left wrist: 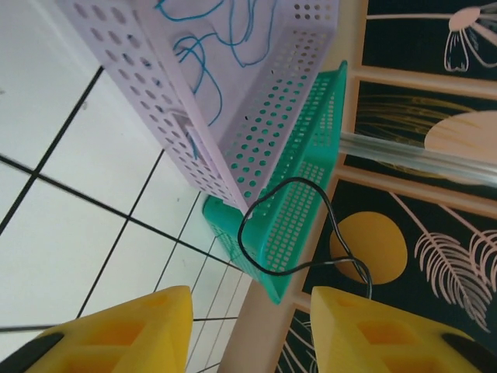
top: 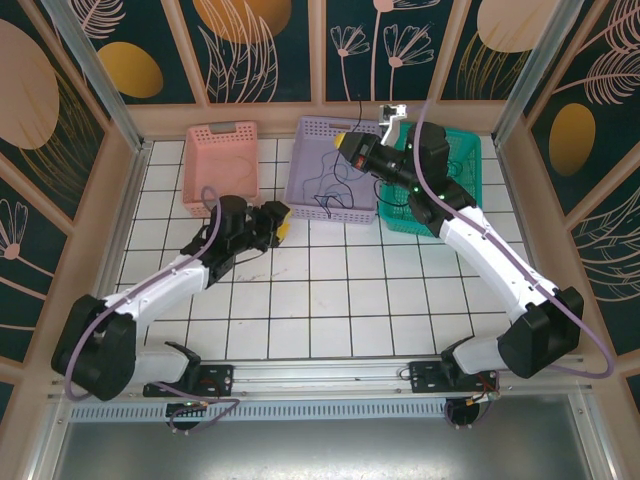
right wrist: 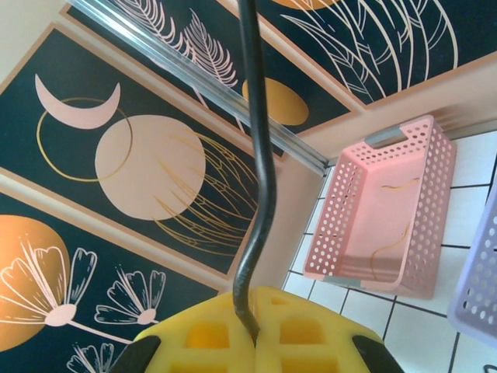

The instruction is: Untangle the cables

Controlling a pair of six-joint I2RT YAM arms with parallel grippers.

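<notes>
Right end effector [right wrist: 255, 332] is clamped on a black cable [right wrist: 260, 155] above the purple basket [top: 305, 135]. Left end effector [left wrist: 250, 315] has fingers apart, with a black loop [left wrist: 260, 206] just ahead. We see blue cables [left wrist: 206, 70] lying inside that basket.

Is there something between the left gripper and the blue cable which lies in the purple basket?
Yes. The purple basket's perforated near wall stands between the left gripper and the blue cable on the basket floor. A loop of the black cable also hangs just ahead of the open fingers, in front of the green basket.
</notes>
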